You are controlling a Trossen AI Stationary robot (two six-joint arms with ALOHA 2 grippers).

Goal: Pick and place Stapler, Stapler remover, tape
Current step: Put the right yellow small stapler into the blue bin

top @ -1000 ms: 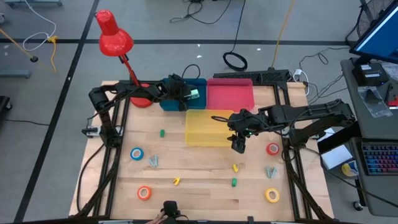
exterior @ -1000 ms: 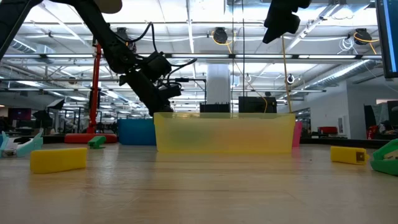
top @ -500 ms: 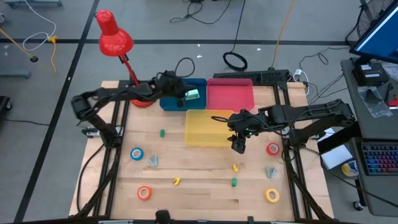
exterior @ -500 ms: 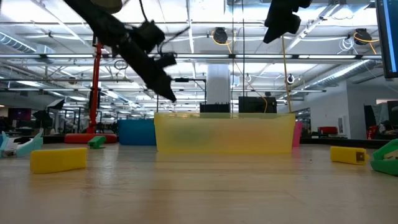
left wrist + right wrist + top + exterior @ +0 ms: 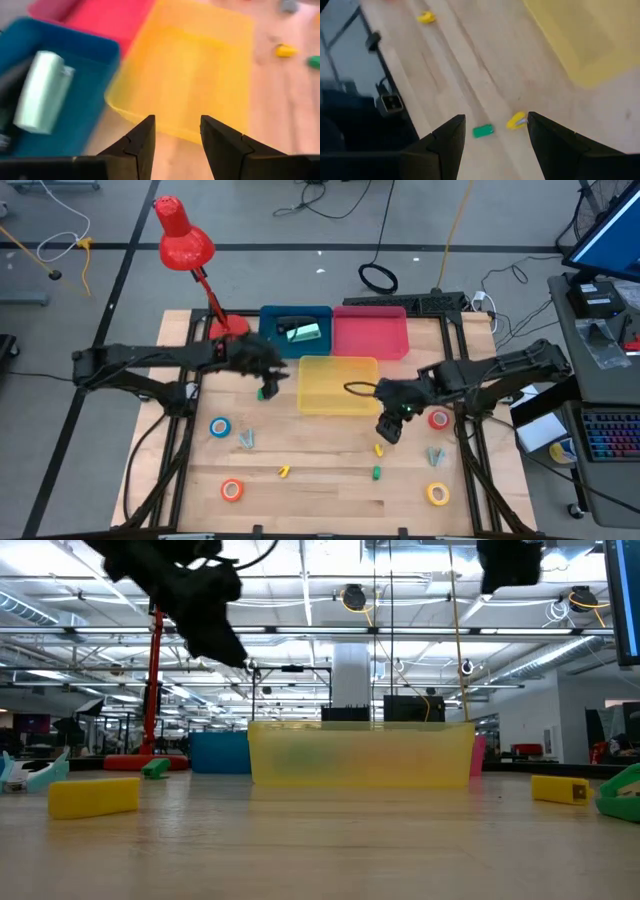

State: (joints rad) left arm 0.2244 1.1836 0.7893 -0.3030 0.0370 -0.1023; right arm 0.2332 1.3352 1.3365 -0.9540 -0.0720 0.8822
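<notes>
grey floor [image 5: 120, 220] with black cables [image 5: 378, 277], red desk lamp [image 5: 183, 240], ceiling lights and trusses [image 5: 350, 600] behind

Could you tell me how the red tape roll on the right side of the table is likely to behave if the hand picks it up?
The red tape roll lies flat, so it probably will not roll while untouched. It looks small and thin, so likely light. If tipped onto its edge, its ring shape could let it roll away. The right hand hovers nearby, open.

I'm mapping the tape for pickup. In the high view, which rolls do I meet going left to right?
Blue tape roll → orange tape roll → yellow tape roll; the red tape roll sits level with the yellow, so their order is unclear.
</notes>
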